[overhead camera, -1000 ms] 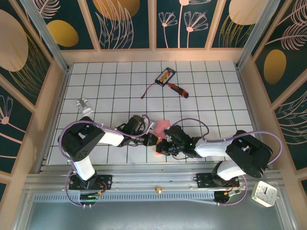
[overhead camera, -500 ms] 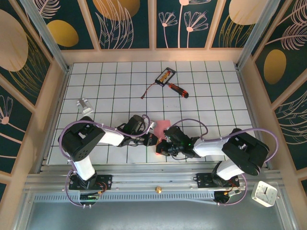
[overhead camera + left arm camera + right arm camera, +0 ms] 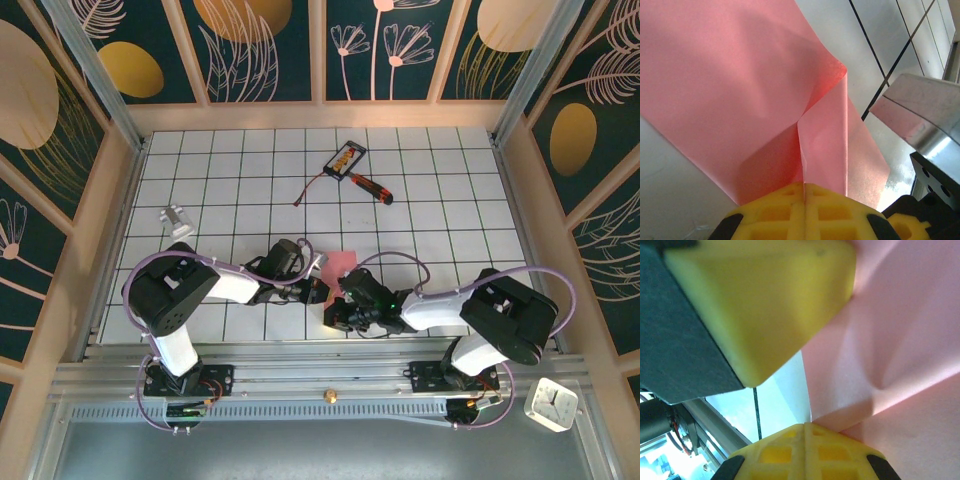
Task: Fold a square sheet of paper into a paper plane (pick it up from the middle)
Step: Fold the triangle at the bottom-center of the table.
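The pink-red square sheet of paper (image 3: pixel 338 264) lies bent and partly folded on the white tiles between both arms. My left gripper (image 3: pixel 320 291) is shut on a pinched crease of the sheet (image 3: pixel 790 100), which rises from its yellow fingers (image 3: pixel 775 210). My right gripper (image 3: pixel 332 316) is shut on an edge of the same sheet (image 3: pixel 900 365), its yellow fingers (image 3: pixel 835 452) pressed together. The left gripper's yellow finger (image 3: pixel 765 295) hangs close above in the right wrist view. No finished paper plane can be made out.
A red-handled screwdriver (image 3: pixel 370 186) and a small black-and-orange card (image 3: pixel 345 158) with a thin cable lie at the back of the table. A grey metal clip (image 3: pixel 175 217) sits at the left. A white clock (image 3: pixel 551 404) stands outside the near right corner.
The right gripper and forearm have shifted slightly left and nearer the front edge with the paper's edge. The left gripper has stayed put.
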{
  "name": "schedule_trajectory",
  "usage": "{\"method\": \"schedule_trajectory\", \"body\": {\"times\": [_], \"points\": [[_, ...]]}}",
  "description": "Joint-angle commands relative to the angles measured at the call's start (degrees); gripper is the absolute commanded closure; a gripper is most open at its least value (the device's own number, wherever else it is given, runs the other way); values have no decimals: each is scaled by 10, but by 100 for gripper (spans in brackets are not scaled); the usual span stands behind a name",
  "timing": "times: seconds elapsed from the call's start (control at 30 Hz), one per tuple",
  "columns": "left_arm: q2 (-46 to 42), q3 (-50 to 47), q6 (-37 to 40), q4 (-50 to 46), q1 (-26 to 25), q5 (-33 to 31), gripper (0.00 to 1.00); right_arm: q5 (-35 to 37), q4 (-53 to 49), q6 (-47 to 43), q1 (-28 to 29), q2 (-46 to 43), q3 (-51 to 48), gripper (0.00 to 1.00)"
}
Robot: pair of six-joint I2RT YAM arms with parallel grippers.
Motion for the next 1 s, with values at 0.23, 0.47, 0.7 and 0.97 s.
{"method": "schedule_trajectory", "body": {"times": [0.23,0.47,0.7,0.97], "points": [[54,-4,11,-77,-2,-86,100,-2,-36,4,10,-31,-14,100],[56,-5,14,-78,-2,-85,100,-11,-19,-11,-46,-93,6,100],[53,-6,15,-79,-2,-84,100,-17,-16,-27,-65,-47,18,100],[51,-7,15,-79,-2,-84,100,-14,-6,-40,-73,-13,13,100]]}}
